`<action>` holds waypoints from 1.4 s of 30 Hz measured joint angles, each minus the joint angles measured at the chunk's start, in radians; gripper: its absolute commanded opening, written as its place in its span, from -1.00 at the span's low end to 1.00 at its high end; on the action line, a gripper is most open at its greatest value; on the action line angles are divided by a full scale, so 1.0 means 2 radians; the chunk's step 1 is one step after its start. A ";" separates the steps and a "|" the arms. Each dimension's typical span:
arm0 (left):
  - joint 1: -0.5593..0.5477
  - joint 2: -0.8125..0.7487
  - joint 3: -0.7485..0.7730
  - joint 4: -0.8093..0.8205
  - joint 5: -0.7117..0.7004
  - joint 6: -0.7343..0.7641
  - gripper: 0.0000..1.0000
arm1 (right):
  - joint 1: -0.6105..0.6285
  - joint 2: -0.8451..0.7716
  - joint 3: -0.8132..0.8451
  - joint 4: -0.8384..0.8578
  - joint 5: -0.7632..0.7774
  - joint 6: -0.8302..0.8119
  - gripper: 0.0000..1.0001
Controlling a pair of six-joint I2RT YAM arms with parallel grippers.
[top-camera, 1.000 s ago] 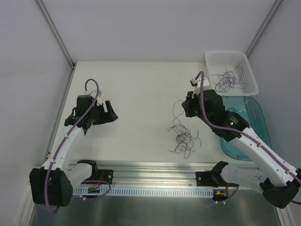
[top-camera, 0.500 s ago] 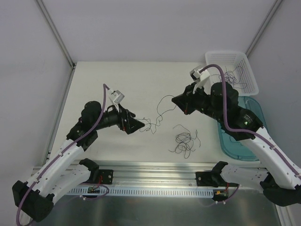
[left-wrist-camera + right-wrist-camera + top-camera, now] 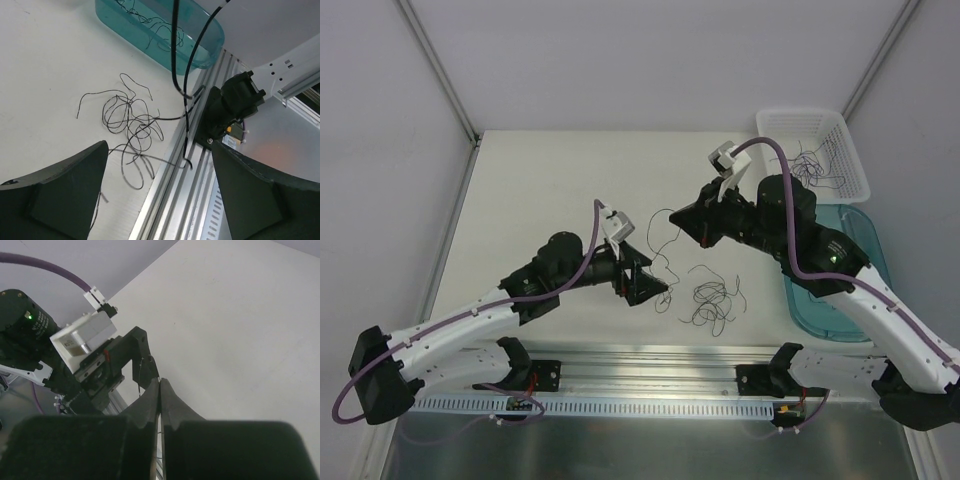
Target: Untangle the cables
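R gripper (image 3: 692, 220) pinched shut on one strand (image 3: 175, 45); L gripper (image 3: 655, 290) spread wide, gripping nothing.
We see the strand hang from R tips down betw. L fingers, mid-table. Main wad of cables (image 3: 708, 298) lies just right of L gripper, near edge; more in far-right basket (image 3: 800, 115) & teal tub (image 3: 870, 260). Cam label unreadable.

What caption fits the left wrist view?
Open left gripper facing tangled cables on the table, teal bin beyond.
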 measured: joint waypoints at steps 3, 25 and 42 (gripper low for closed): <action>-0.026 0.021 0.000 0.015 -0.032 -0.002 0.47 | 0.002 -0.001 -0.001 0.002 0.003 0.002 -0.99; -0.048 -0.007 -0.103 -0.035 -0.312 -0.034 -0.74 | 0.003 -0.086 -0.023 -0.053 0.158 -0.005 -0.99; -0.036 -0.041 -0.104 -0.003 -0.173 -0.054 0.75 | 0.003 -0.065 -0.029 -0.060 0.171 0.008 -0.99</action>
